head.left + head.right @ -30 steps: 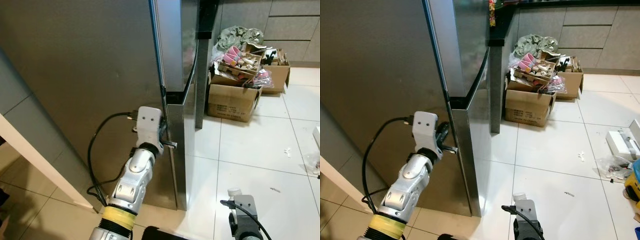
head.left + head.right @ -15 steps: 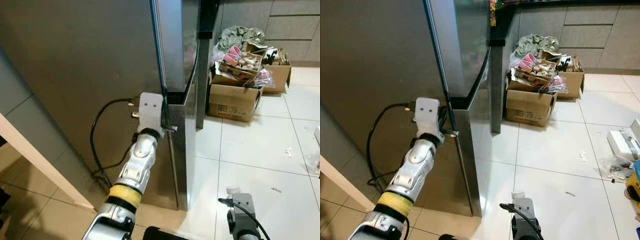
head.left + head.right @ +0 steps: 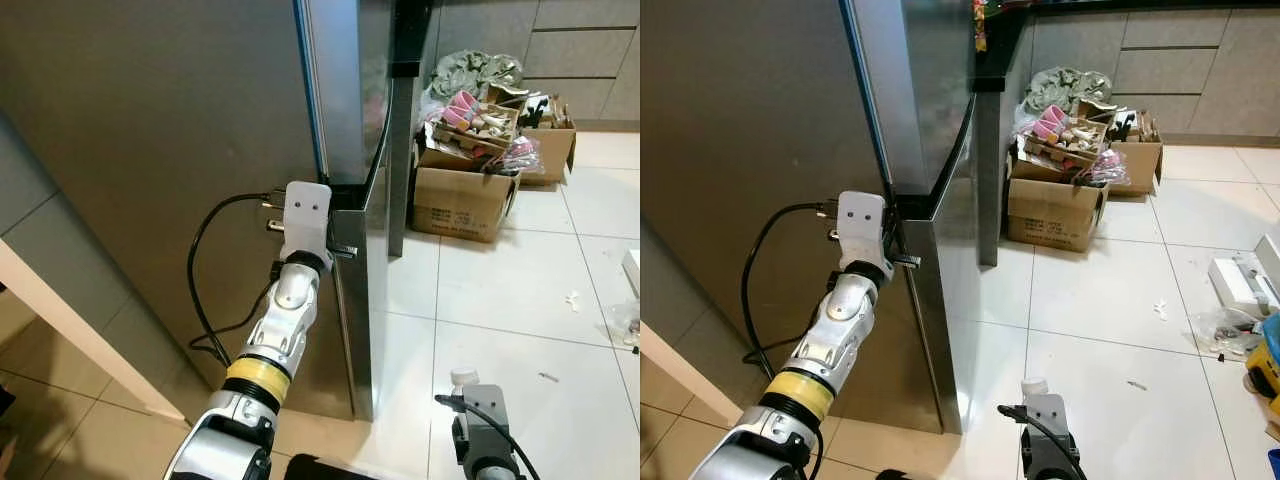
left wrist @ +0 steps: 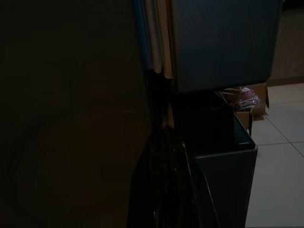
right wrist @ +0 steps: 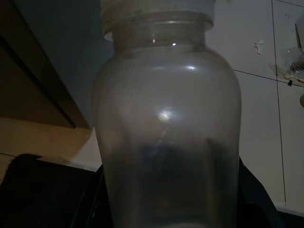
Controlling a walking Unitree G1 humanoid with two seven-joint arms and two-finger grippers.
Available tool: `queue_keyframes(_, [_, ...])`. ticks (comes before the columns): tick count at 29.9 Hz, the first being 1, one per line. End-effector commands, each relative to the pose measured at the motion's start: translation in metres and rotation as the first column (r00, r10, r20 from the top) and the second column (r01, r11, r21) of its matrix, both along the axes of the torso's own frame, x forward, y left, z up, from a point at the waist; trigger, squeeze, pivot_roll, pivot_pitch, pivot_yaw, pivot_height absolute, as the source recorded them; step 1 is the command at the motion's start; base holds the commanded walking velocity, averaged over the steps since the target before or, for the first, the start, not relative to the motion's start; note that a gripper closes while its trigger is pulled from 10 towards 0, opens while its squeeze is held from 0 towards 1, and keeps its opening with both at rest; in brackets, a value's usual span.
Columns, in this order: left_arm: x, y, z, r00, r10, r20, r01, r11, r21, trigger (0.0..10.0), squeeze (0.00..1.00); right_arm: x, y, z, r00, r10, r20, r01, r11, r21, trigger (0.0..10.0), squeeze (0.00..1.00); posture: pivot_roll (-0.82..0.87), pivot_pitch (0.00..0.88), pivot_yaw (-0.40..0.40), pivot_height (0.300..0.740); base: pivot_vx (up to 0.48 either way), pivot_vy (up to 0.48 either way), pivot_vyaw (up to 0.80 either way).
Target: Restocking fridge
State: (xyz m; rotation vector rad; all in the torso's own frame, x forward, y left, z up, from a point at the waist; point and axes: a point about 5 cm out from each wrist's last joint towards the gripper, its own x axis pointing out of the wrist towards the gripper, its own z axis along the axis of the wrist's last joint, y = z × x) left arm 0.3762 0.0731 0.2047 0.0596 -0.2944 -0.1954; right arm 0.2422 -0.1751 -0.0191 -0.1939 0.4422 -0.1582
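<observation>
Nearest, low at the right, the right tool (image 5: 161, 209) is clenched on a cloudy plastic bottle (image 5: 166, 118), upright with its white cap on top; from the head camera the cap (image 3: 461, 377) peeks just above the wrist, over the white tiled floor (image 3: 520, 290). This bottle is what must go into the fridge, and it waits to the right of the fridge's front corner. A little farther and to the left, the left arm reaches up and forward, and the left tool (image 4: 166, 142) is pushed into the dark seam between the upper door (image 3: 345, 80) and the lower door (image 3: 358, 290) of the steel fridge (image 3: 150, 150). Whether its fingers are spread or closed there I cannot tell, as the wrist housing hides them from above and the wrist view is very dark. The relation that matters is this: the door edge lies just to the right of the left tool, running vertically, so the pull must probably go toward the robot and to the right to swing the door out; the left arm is plainly the nearer one for that job, while the right arm holds the bottle clear. Farther off on the right stand open cardboard boxes (image 3: 465, 200) full of clutter, against grey cabinets (image 3: 1160, 60).
</observation>
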Motion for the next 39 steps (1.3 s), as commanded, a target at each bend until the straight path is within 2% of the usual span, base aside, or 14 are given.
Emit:
queue_keyframes(1, [0.001,-0.002,-0.002,1.000,0.006,-0.007,-0.006,1.000,0.004,10.0,0.00,-0.001,0.003,-0.002,1.000,0.010,-0.004,-0.010,1.000,-0.004,10.0,0.00,-0.13,0.100,0.124,0.710,0.000,0.000,0.00])
queue_keyframes(16, [0.013,-0.005,-0.002,0.999,0.033,-0.030,-0.032,0.999,0.028,10.0,0.00,0.000,0.002,-0.002,1.000,0.013,-0.002,-0.013,1.000,-0.008,10.0,0.00,-0.13,0.092,0.120,0.710,0.000,0.000,0.00])
queue_keyframes(17, [0.013,-0.005,-0.002,0.999,0.033,-0.031,-0.033,0.999,0.029,10.0,0.12,0.000,0.002,-0.002,1.000,0.013,-0.001,-0.013,1.000,-0.008,10.0,0.00,-0.13,0.092,0.120,0.710,0.000,0.000,0.00])
queue_keyframes(18, [0.013,-0.005,-0.002,0.999,0.033,-0.031,-0.033,0.999,0.029,10.0,0.12,0.000,0.002,-0.002,1.000,0.013,-0.001,-0.013,1.000,-0.008,10.0,0.00,-0.13,0.092,0.120,0.710,0.000,0.000,0.00])
queue_keyframes(19, [0.014,-0.005,-0.002,0.999,0.033,-0.033,-0.032,0.999,0.026,10.0,1.00,0.000,0.001,-0.002,1.000,0.013,-0.001,-0.013,1.000,-0.009,10.0,0.00,-0.13,0.089,0.119,0.710,0.000,0.000,0.00])
queue_keyframes(30, [0.013,-0.009,-0.003,0.999,-0.012,-0.033,0.013,1.000,0.010,10.0,1.00,0.000,0.002,-0.002,1.000,0.015,-0.003,-0.015,1.000,-0.007,10.0,0.00,-0.13,0.091,0.118,0.710,0.000,0.000,0.00])
queue_keyframes(32, [0.013,-0.014,-0.004,0.998,-0.036,-0.046,0.035,0.999,-0.007,10.0,1.00,0.000,0.002,-0.002,1.000,0.016,-0.003,-0.016,1.000,-0.007,10.0,0.00,-0.13,0.092,0.120,0.710,0.000,0.000,0.00])
queue_keyframes(36, [0.011,-0.035,-0.004,0.992,-0.087,-0.087,0.086,0.996,-0.016,10.0,1.00,0.000,0.002,-0.002,1.000,0.017,-0.002,-0.017,1.000,-0.007,10.0,0.00,-0.14,0.095,0.123,0.710,0.000,0.000,0.00])
queue_keyframes(37, [0.010,-0.042,-0.004,0.989,-0.106,-0.099,0.105,0.994,-0.020,10.0,0.00,0.000,0.002,-0.002,1.000,0.017,0.000,-0.017,1.000,-0.006,10.0,0.00,-0.14,0.095,0.123,0.710,0.000,0.000,0.00])
queue_keyframes(38, [0.010,-0.042,-0.004,0.989,-0.106,-0.099,0.105,0.994,-0.020,10.0,0.00,0.000,0.002,-0.002,1.000,0.017,0.000,-0.017,1.000,-0.006,10.0,0.00,-0.14,0.095,0.123,0.710,0.000,0.000,0.00])
queue_keyframes(39, [0.009,-0.052,-0.002,0.983,-0.142,-0.114,0.140,0.990,-0.023,10.0,0.00,0.000,0.003,-0.002,1.000,0.015,0.002,-0.015,1.000,-0.005,10.0,0.00,-0.14,0.097,0.129,0.710,0.000,0.000,0.00])
